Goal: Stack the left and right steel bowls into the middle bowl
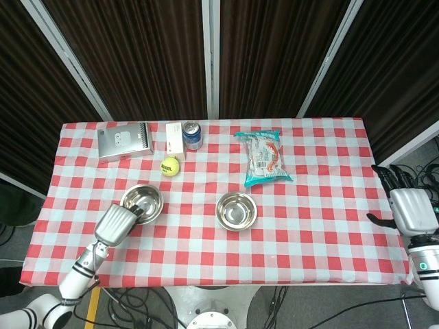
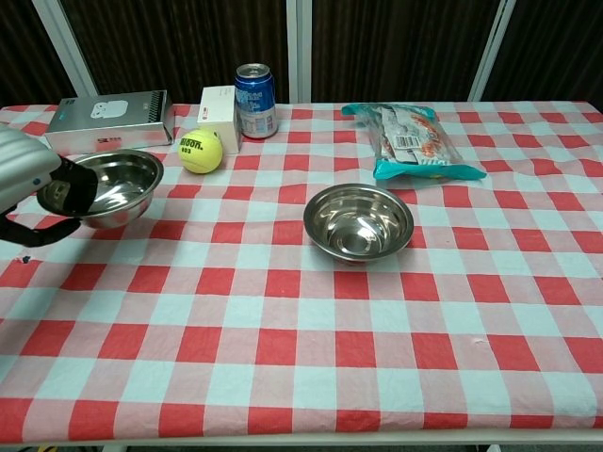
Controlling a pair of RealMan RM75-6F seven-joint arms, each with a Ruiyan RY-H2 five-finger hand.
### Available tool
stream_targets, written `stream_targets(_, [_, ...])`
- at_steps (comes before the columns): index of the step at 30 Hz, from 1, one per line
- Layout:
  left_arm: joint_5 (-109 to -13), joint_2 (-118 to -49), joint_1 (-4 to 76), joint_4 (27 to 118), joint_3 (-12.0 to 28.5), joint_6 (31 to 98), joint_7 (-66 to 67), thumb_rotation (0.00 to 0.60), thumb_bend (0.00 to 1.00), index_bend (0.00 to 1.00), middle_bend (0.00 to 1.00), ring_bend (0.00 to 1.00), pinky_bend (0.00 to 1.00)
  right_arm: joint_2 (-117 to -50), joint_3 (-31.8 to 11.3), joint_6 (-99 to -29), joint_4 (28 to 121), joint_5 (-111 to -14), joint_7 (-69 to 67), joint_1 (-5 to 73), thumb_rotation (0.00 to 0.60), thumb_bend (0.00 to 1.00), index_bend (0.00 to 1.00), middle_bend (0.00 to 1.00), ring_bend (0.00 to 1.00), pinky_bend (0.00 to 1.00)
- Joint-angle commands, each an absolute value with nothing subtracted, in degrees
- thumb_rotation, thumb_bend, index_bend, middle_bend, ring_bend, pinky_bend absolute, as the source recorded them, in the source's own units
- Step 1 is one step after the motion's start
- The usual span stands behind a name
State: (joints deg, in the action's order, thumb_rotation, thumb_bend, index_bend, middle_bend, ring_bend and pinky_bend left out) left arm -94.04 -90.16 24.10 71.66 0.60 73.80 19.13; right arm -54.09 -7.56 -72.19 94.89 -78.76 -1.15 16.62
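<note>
My left hand [image 1: 116, 223] [image 2: 26, 179] grips the near rim of a steel bowl [image 1: 143, 202] [image 2: 114, 186] and holds it tilted, lifted above the checked cloth at the left. A second steel bowl [image 1: 235, 210] [image 2: 358, 220] sits upright on the table's middle, empty. My right hand [image 1: 409, 205] hangs beyond the table's right edge with its fingers spread and nothing in it. It does not show in the chest view.
A yellow tennis ball [image 1: 169, 166] [image 2: 200, 151], a blue can [image 1: 192, 135] [image 2: 254, 100], a white box [image 1: 174, 139] and a grey box [image 1: 123, 141] [image 2: 109, 121] stand at the back left. A snack bag [image 1: 265, 159] [image 2: 415, 141] lies behind the middle bowl.
</note>
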Motion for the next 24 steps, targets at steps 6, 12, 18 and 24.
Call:
stream_targets(6, [-95.8,-89.7,28.3,81.6,2.8,71.7,23.9,0.6,0.4,0.66,0.68,1.0,1.0,-53.4,-9.7,-74.5,94.8,-77.1,-3.7,15.9,0.6,0.06,0.05,0.13,0.05,0.14])
stream_targets(12, [-95.1,-91.8,31.9,83.4,4.8,68.1,26.1,0.6,0.4,0.66,0.69,1.0,1.0,-53.0,-10.2,-75.6,94.7,-77.5,-5.6,15.4,0.6,0.06,0.05,0.13,0.05,0.14])
stream_targets(18, [-94.6,-94.3,34.8,82.5,5.4,64.8,27.9,0.6,0.4,0.66,0.69,1.0,1.0,-52.7,-10.9,-76.8,94.8,-77.8,-8.0,14.9,0.6,0.06,0.05,0.13,0.05,0.14])
stream_targets(24, [-93.7,-97.4,36.9,78.6,5.4,62.5,27.8,0.6,0.4,0.66,0.69,1.0,1.0,-51.3,-11.2,-77.4,96.6,-78.9,-7.9,14.8,0.6,0.06,0.05,0.13,0.05,0.14])
